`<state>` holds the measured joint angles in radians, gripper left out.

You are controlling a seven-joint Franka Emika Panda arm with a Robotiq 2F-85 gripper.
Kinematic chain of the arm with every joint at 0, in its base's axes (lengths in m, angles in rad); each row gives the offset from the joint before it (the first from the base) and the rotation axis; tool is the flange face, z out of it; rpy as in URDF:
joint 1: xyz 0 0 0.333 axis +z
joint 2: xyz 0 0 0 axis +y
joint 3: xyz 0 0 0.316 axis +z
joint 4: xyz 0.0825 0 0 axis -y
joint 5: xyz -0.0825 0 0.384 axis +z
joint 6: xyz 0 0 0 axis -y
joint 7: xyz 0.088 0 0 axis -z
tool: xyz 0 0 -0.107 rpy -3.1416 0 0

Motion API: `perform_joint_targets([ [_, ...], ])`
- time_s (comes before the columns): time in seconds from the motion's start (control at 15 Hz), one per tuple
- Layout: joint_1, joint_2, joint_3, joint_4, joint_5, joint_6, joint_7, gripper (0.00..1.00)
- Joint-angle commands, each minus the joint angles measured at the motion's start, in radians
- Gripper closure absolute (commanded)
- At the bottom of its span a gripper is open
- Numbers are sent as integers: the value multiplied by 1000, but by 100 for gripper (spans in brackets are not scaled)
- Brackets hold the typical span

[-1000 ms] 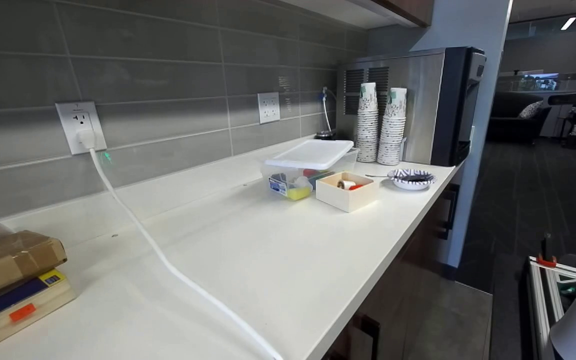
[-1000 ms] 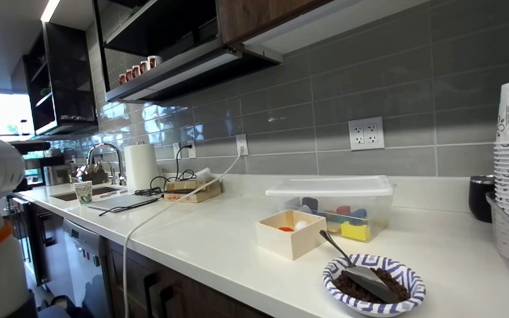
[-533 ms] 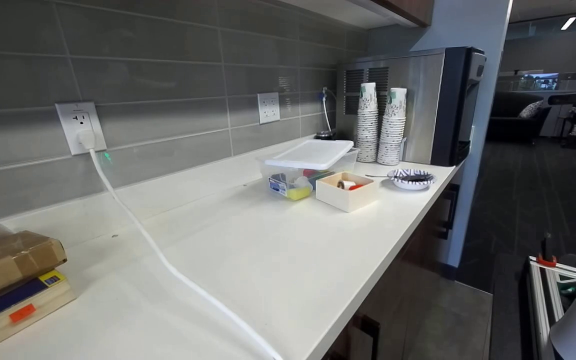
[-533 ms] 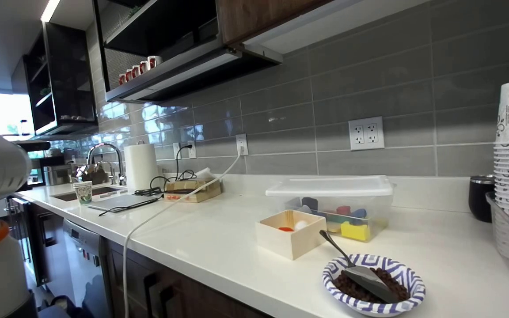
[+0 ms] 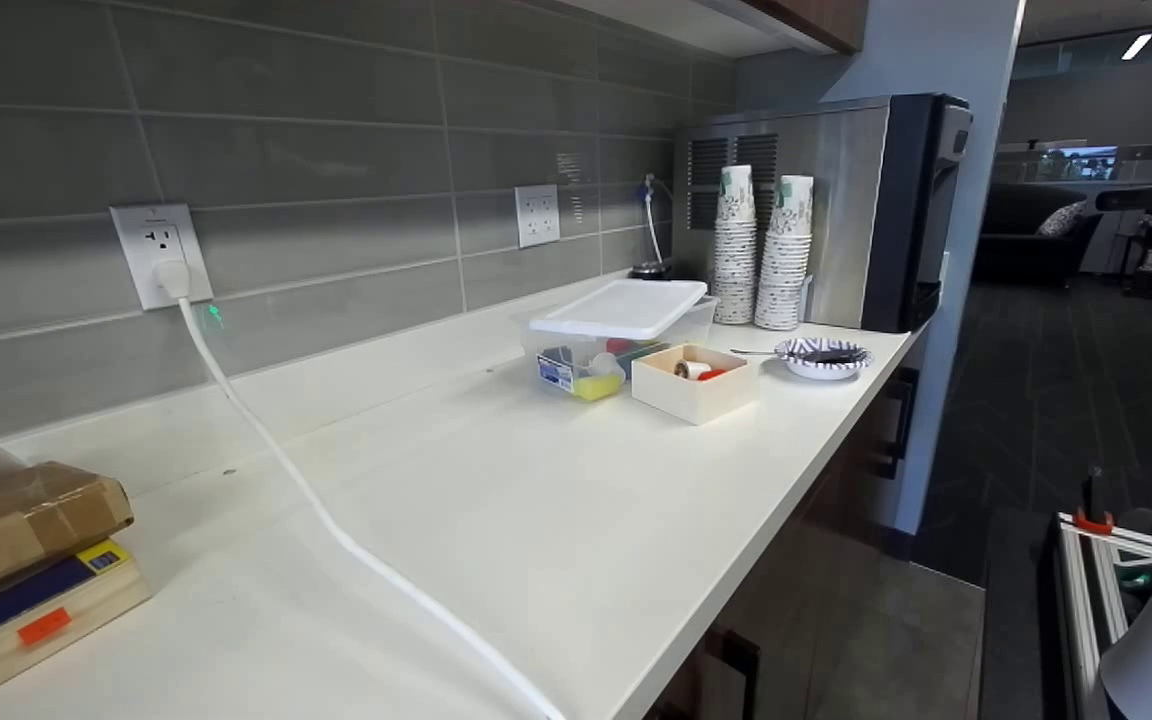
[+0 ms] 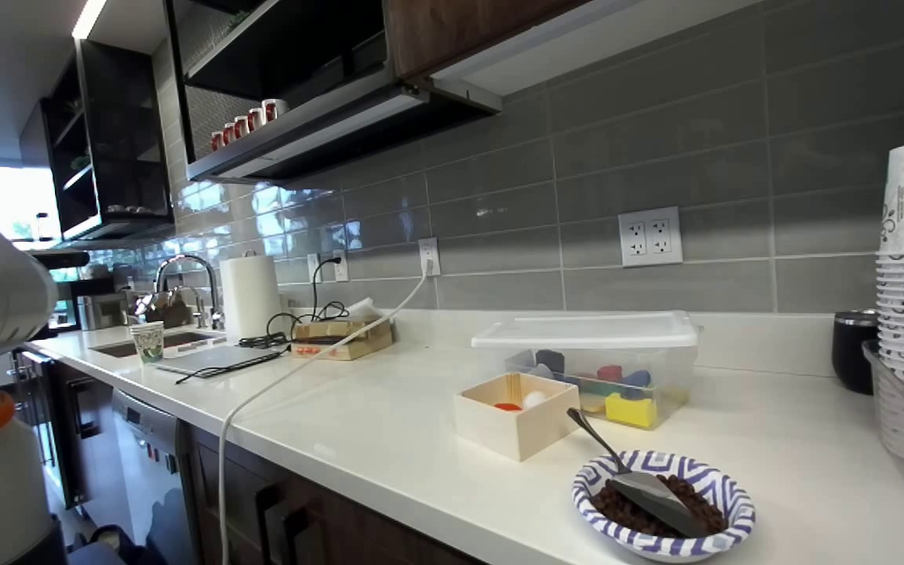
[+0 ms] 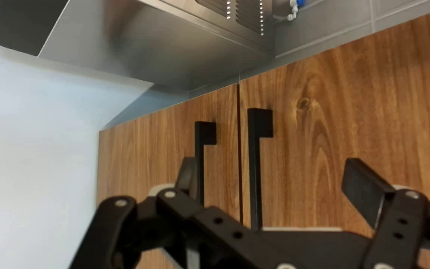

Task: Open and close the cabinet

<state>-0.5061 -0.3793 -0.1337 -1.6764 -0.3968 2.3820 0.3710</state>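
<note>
Cabinet doors (image 7: pixel 330 123) were faced by pincer (image 7: pixel 271 170), spread wide; steel machine (image 7: pixel 185 45) was seen beyond; counter (image 5: pixel 506 500) was crossed by white cable (image 5: pixel 376 563).

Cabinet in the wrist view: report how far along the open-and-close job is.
Done: no visible step; both cabinet doors look shut, lined up edge to edge. In hand: the open end effector faces them, a black handle showing between its fingers; contact can't be told. Remaining: probably gripping, pulling open and pushing closed, since neither door stands ajar.

The white counter (image 6: pixel 389 416) holds a clear bin (image 6: pixel 589 362); box (image 6: pixel 490 428) and bowl (image 6: pixel 725 493) sit nearby.
</note>
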Motion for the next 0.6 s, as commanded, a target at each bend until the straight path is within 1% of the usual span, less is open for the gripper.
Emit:
perform_joint_targets([
  [0.0, 9, 133, -34, 175, -25, -33, 20, 0],
  [0.27, 32, 237, -92, 294, 6, -49, 9, 0],
  [0.53, 58, 320, -136, 378, 28, -52, 1, 0],
])
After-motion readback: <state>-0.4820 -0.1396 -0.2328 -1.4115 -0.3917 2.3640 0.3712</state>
